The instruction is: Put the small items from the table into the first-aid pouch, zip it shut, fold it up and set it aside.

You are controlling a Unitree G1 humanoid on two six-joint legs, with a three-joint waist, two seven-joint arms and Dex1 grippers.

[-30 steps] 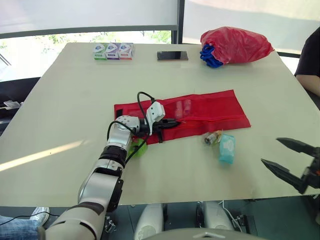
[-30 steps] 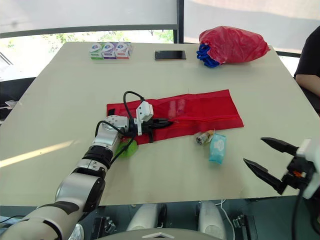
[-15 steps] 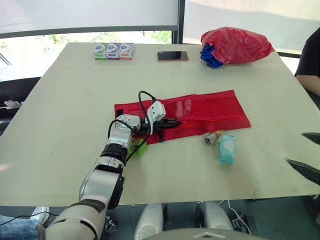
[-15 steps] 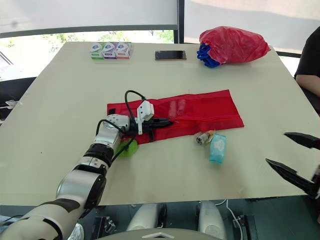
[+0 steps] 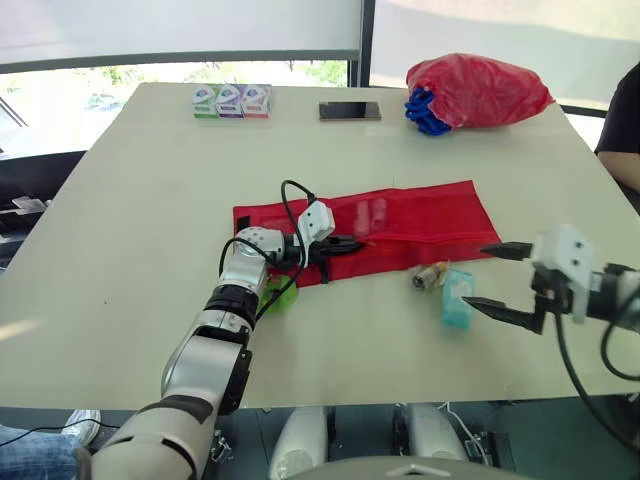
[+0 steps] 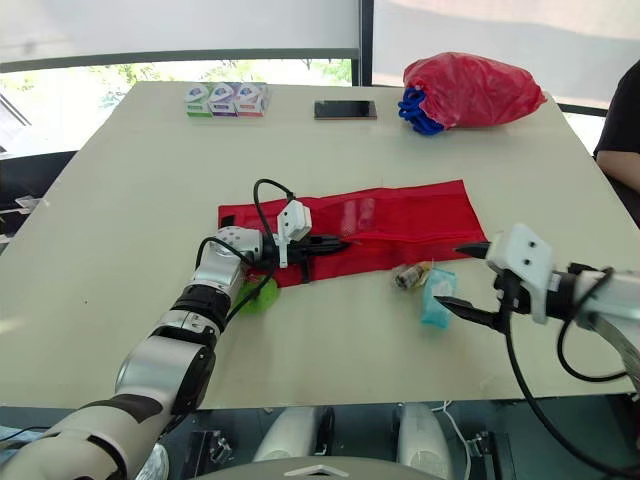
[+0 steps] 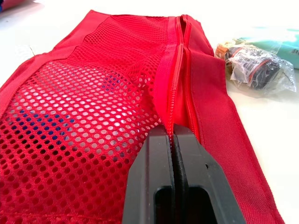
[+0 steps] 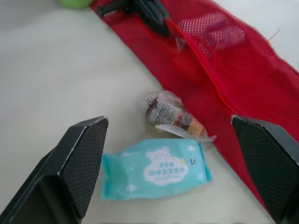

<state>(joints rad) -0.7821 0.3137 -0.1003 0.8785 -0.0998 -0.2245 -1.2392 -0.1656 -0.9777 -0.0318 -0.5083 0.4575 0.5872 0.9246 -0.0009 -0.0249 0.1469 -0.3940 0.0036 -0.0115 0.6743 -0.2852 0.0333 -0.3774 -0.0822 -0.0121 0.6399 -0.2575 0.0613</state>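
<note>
The red mesh first-aid pouch [image 5: 420, 215] lies flat and unzipped in the middle of the table, with a pale item [image 5: 370, 213] showing through its mesh. My left gripper [image 5: 350, 244] is shut on the pouch's zipper edge [image 7: 175, 100] near the middle of its length. A teal wipes packet [image 5: 456, 296] and a small wrapped item [image 5: 428, 275] lie just in front of the pouch. My right gripper [image 5: 475, 275] is open and hovers right beside the packet, its fingers [image 8: 84, 158] spread either side of both items. A green item [image 5: 275, 295] lies under my left wrist.
Three small boxes [image 5: 232, 100] and a black phone [image 5: 350, 111] lie along the far edge. A red bag over something blue [image 5: 478, 88] sits at the far right. A person's dark sleeve [image 5: 622, 120] is at the right edge.
My right gripper has come in from the near right corner, up and left to the wipes packet. The left gripper has kept its hold on the pouch.
</note>
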